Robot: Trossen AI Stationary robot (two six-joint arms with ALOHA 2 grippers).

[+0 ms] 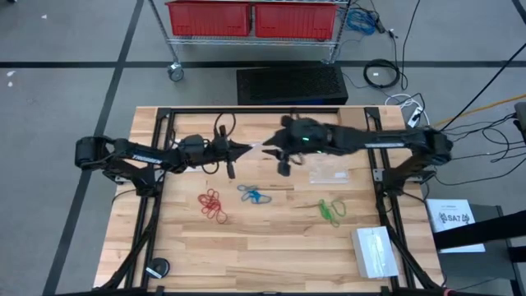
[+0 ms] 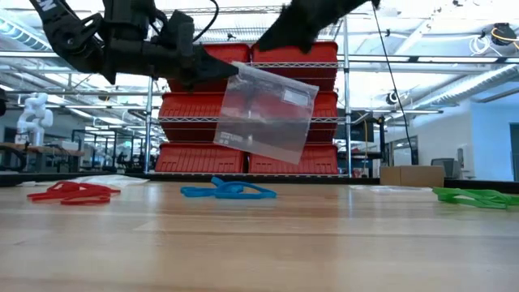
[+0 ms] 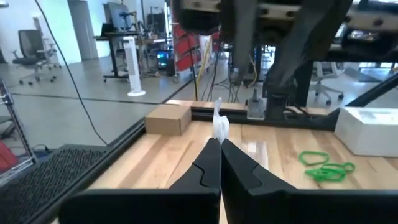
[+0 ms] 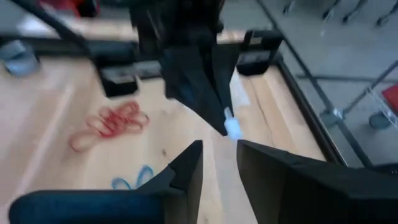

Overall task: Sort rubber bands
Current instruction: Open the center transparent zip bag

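Note:
Three clusters of rubber bands lie on the wooden table: red [image 1: 212, 205], blue [image 1: 255, 196] and green [image 1: 330, 212]. Above them a clear plastic bag [image 2: 268, 113] hangs in the air over the table's middle. My left gripper [image 1: 245, 148] reaches in level from the table's left and is shut on the bag. My right gripper [image 4: 217, 146] comes from the right, a little above the bag's top edge. Its fingers are open, pointing at the left gripper's tip, with nothing between them. My left gripper pinches the bag's upper corner [image 3: 217, 124] between its two fingertips [image 2: 220, 71]. The fingers are level and come from the table's left. The bag hangs below and beyond them, tilted, lifted clear of the table.
A second clear bag [image 1: 329, 173] lies flat on the table right of centre. A white box [image 1: 374, 251] sits at the near right corner and a black round object [image 1: 156, 267] at the near left. Behind the table stand a black mat [image 1: 292, 82] and a cart with red bins [image 1: 251, 16].

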